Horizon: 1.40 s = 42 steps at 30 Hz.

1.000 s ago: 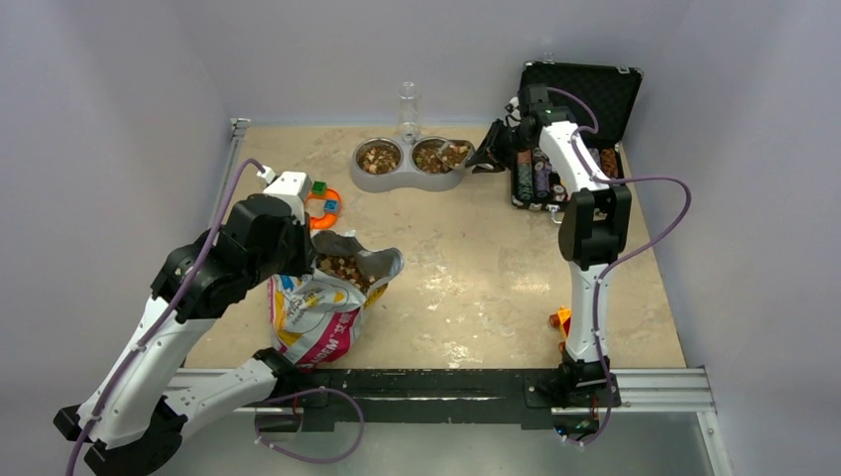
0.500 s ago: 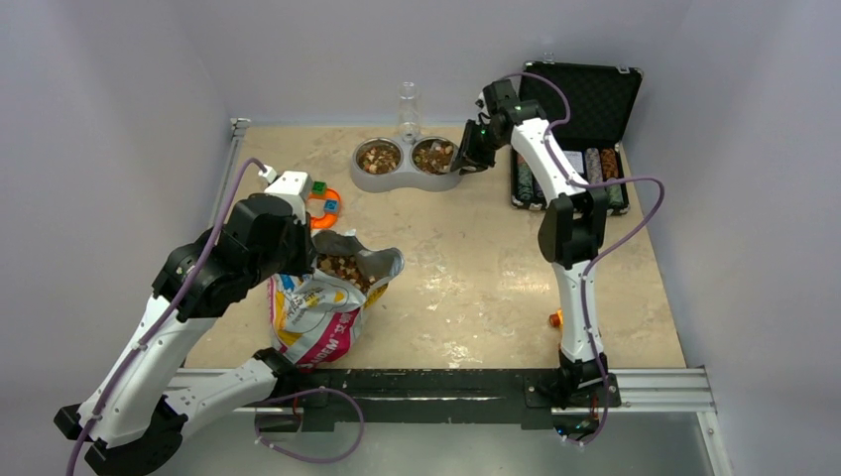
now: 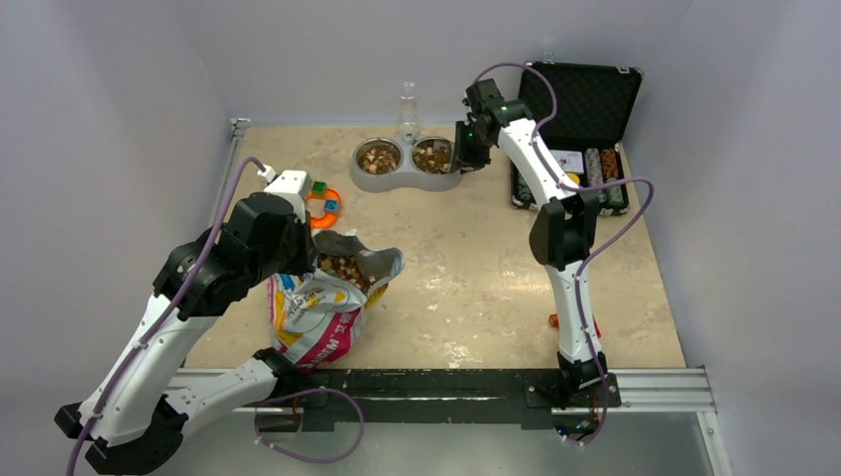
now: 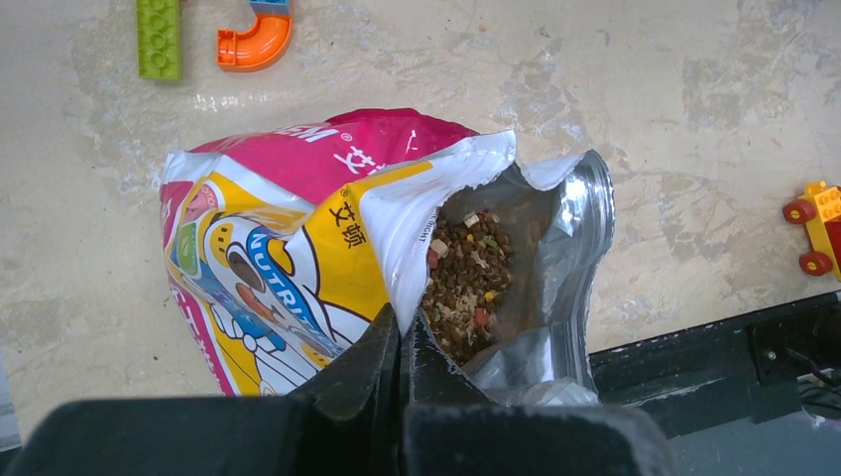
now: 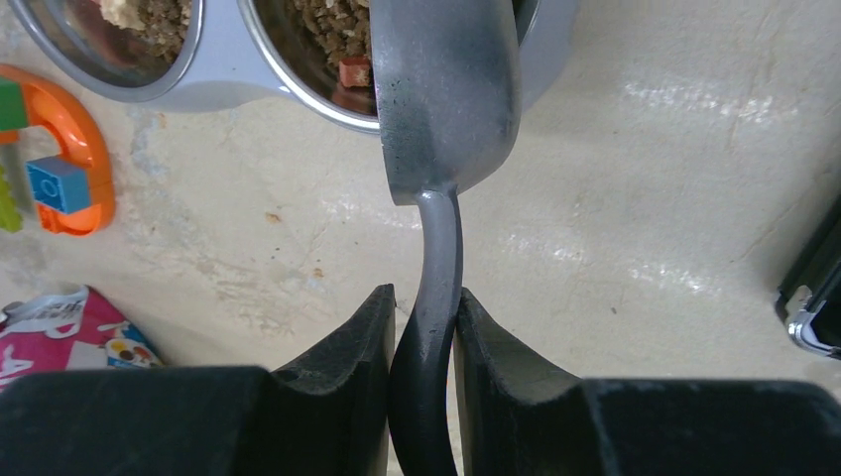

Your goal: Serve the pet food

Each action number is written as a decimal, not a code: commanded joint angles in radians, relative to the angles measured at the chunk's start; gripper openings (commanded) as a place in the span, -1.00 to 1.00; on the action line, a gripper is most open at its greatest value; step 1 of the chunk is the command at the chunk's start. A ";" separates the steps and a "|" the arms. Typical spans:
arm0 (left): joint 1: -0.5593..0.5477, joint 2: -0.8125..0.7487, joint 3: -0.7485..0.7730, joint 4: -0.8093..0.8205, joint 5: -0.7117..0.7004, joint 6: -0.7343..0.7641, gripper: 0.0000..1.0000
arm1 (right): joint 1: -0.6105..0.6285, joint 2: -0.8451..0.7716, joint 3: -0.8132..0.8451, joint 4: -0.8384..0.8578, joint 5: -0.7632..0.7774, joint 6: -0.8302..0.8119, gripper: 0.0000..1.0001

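1. Near and well to the left of the double bowl (image 3: 407,180), the left gripper (image 4: 401,322) is pinched tight on the torn rim of the foil food bag (image 4: 268,258). The bag's mouth gapes open.
2. Inside that bag you can see the pet food (image 4: 466,278), brown kibble with a few coloured bits.
3. Just left of the double bowl sits an orange toy piece (image 3: 325,210) with little bricks on it.
4. Both steel cups of the double bowl have kibble in them too. A clear bottle (image 3: 408,104) stands right behind it.
5. The right gripper (image 5: 424,297) is squeezed onto the dark handle of a metal scoop (image 5: 444,89). The scoop head hangs over the rim of the double bowl's right cup, and I can't tell what's in it.
6. Right of the double bowl there's an open black case (image 3: 585,99) with rows of poker chips (image 3: 600,164).
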<state>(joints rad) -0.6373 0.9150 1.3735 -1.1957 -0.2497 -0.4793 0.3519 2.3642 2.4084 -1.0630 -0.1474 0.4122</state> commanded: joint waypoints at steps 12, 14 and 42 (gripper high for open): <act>0.000 0.028 0.054 0.056 -0.013 -0.013 -1.00 | 0.088 -0.010 0.087 -0.006 0.180 -0.160 -1.00; 0.001 0.025 0.055 0.054 -0.014 -0.015 -1.00 | 0.092 -0.011 0.083 -0.005 0.189 -0.163 -1.00; 0.000 0.031 0.056 0.059 -0.004 -0.027 -1.00 | 0.108 -0.009 0.086 -0.020 0.328 -0.198 -1.00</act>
<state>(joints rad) -0.6373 0.9447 1.3895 -1.1946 -0.2386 -0.4976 0.4332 2.3676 2.4535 -1.1000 0.1226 0.2340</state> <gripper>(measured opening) 0.018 0.270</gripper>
